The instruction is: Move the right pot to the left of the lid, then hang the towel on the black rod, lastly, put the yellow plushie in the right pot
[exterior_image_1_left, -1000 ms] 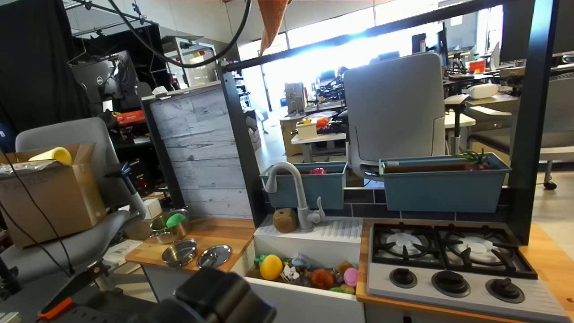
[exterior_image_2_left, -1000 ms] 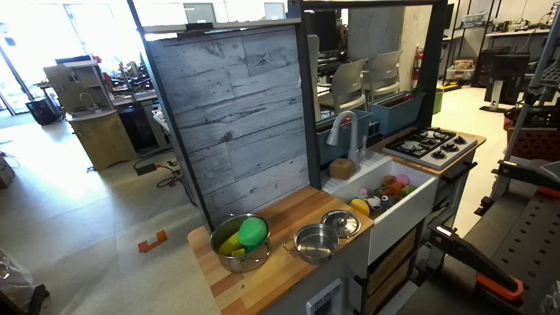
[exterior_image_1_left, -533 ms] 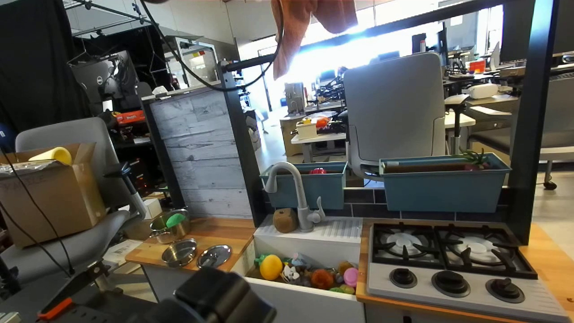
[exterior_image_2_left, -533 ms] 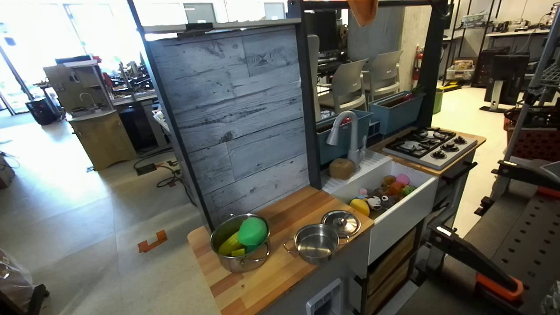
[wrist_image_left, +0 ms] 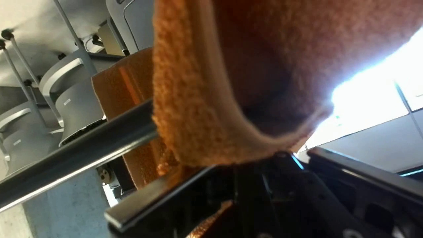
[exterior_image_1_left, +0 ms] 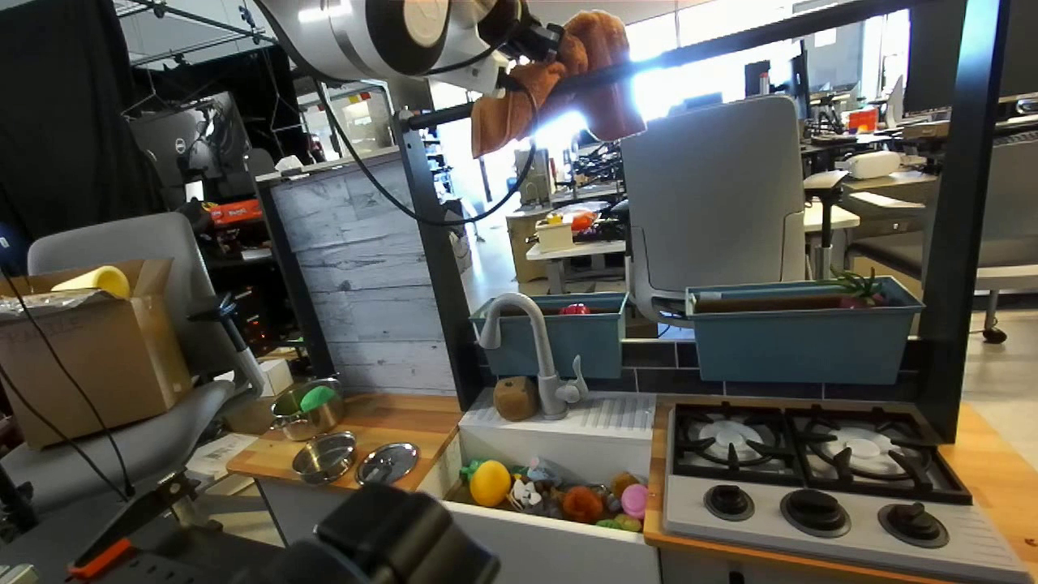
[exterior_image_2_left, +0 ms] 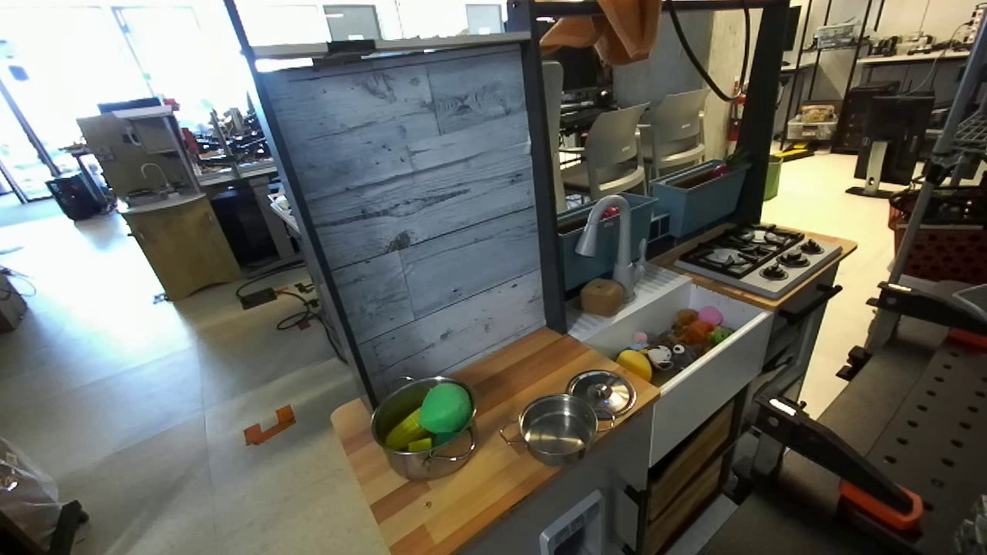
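Down on the brown wooden worktop point(exterior_image_2_left: 532, 370), a shiny metal pot point(exterior_image_2_left: 412, 464) holds green and yellow things point(exterior_image_2_left: 445, 408), and a smaller shiny metal pot point(exterior_image_2_left: 557, 432) sits just beside a round metal lid point(exterior_image_2_left: 601, 393). The round yellow plushie point(exterior_image_1_left: 491, 484) is with other toys point(exterior_image_1_left: 582, 504) in the white sink point(exterior_image_1_left: 559, 444), near a bent grey tap point(exterior_image_1_left: 542, 341). A black cable point(exterior_image_1_left: 448, 224) droops from the white robot arm point(exterior_image_1_left: 332, 45) and crosses a thick black post point(exterior_image_1_left: 440, 292). The jaws are pinched onto a big fuzzy orange-brown towel point(exterior_image_1_left: 604, 49), which is at the long thin black metal rod point(exterior_image_1_left: 730, 44), some cloth in front, some behind. Since a second ago, the towel and arm have come lower. The pots and lid have not moved. A dark screen point(exterior_image_1_left: 162, 154) says DELL; writing on a brown cardboard box point(exterior_image_1_left: 113, 365) is too faint to read.
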